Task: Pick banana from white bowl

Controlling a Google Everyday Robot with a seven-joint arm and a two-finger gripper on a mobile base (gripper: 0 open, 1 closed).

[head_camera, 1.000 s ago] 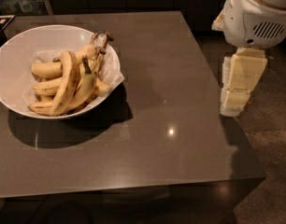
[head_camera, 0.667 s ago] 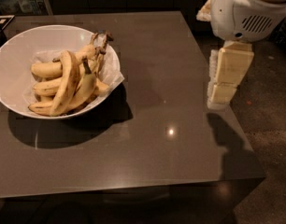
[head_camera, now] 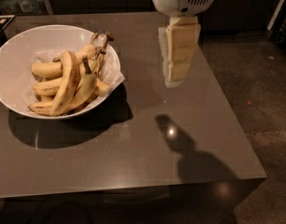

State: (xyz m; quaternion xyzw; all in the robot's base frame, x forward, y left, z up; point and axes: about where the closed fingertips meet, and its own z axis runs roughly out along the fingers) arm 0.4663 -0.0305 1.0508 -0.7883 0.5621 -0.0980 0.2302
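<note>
The white bowl (head_camera: pixel 12 45) stands on the left of the dark grey table (head_camera: pixel 147 139), lined with crumpled white paper and holding several bananas. The banana (head_camera: pixel 67 83), the thickest, curved and brown-speckled, lies across the top of the pile. Next to it on the right lies a slimmer one with an upright dark stem (head_camera: pixel 88 83). My gripper (head_camera: pixel 174 78) hangs cream-coloured from the white arm head, above the table to the right of the bowl. It is apart from the bowl and holds nothing.
The table's right edge (head_camera: pixel 227 106) and front edge (head_camera: pixel 133 185) drop to a dark speckled floor (head_camera: pixel 264 78). My arm's shadow (head_camera: pixel 185 148) lies on the table near the front right. Dark objects stand beyond the table at the far left (head_camera: pixel 0 22).
My gripper has moved left from beyond the table's right edge to over the table, closer to the bowl. The bowl and bananas have not moved.
</note>
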